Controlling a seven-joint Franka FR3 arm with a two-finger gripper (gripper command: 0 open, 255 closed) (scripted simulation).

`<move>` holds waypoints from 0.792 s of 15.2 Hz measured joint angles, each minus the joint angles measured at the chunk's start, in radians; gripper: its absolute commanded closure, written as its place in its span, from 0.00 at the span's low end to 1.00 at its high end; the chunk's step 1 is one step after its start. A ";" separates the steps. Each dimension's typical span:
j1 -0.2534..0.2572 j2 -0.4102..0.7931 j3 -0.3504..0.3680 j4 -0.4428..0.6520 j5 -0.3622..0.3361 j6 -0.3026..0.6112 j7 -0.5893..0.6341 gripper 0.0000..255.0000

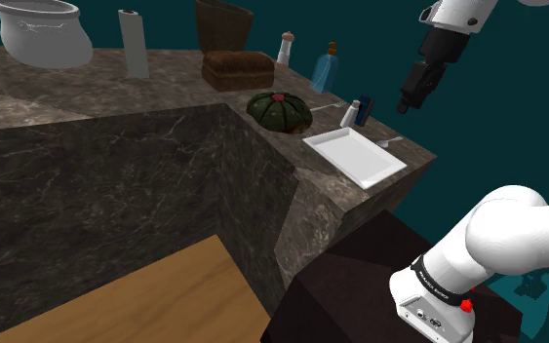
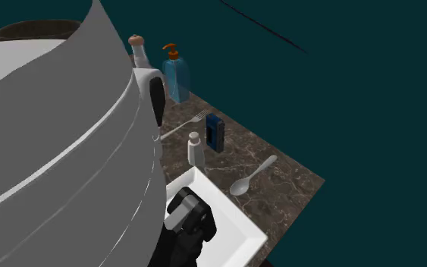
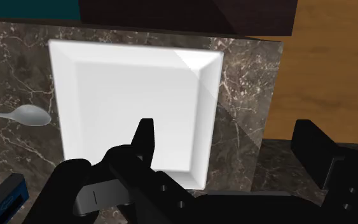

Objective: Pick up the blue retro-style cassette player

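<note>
Nearest in the shoulder view is the dark stand (image 1: pixel 360 283) with the white arm (image 1: pixel 516 229) on it. Past the stand is a dark stone counter (image 1: pixel 165 146). A white square plate (image 1: pixel 355 156) lies on it close to the near edge.

The gripper (image 1: pixel 408 103) hangs in the air over the counter, at the shoulder view's right. Its two black fingers (image 3: pixel 144 137) stand wide apart and hold nothing. In the wrist view the plate lies under them.

The blue cassette player (image 1: pixel 365 110) stands up on its end just past the plate's far corner. It is lower than the gripper and a little to the shoulder view's left of it. It is not between the fingers. In the wrist view it sits off to one side, outside the gap.

A small white bottle (image 1: pixel 348 115) stands just beside the player. A grey spoon (image 2: pixel 253 176) lies near them.

Farther back are a fork (image 2: pixel 185 125), a round green plant (image 1: pixel 280 110) and a blue soap bottle (image 1: pixel 328 68). Farthest are a brown box (image 1: pixel 237 70), a basket (image 1: pixel 223 24), a paper roll (image 1: pixel 134 44) and a big white bowl (image 1: pixel 43 34).
</note>
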 measured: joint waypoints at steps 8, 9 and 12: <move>-0.031 0.125 -0.108 0.036 -0.070 0.100 -0.121 0.00; -0.034 0.146 -0.120 0.044 -0.075 0.116 -0.134 0.00; -0.047 0.230 -0.179 0.085 -0.100 0.166 -0.201 0.00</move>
